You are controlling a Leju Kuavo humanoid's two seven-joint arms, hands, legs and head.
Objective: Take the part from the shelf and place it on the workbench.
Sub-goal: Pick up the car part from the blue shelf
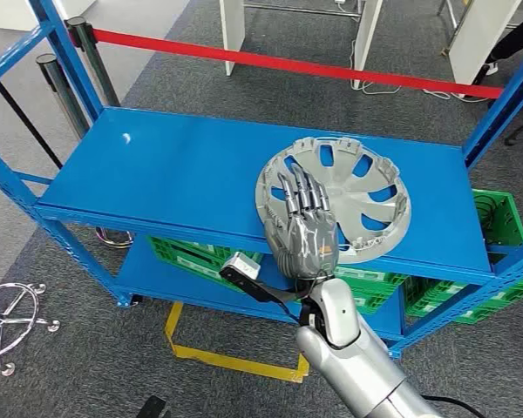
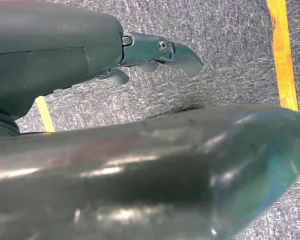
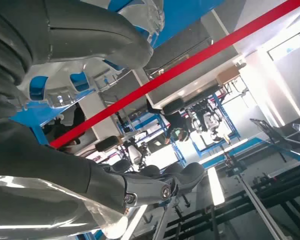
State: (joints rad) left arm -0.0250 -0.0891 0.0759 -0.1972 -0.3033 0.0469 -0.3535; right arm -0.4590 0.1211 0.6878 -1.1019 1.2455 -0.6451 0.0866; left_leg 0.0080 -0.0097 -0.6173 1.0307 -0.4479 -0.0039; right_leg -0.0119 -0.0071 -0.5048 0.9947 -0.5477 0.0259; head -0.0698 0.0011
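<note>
The right hand (image 1: 302, 228) lies flat, fingers straight, on the wheel cover (image 1: 357, 187). The left hand (image 2: 103, 55) hangs with fingers apart.

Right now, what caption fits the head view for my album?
Robot's right hand reaches over a silver hubcap lying on the blue shelf.

The part (image 1: 341, 196) looks like matt silver-grey plastic lying on the shelf (image 1: 179, 174) of smooth, glossy blue painted metal, the right hand (image 1: 305, 231) is satin metallic grey, the crates (image 1: 502, 218) below are green plastic, and the floor (image 1: 81, 366) is rough grey carpet.
</note>
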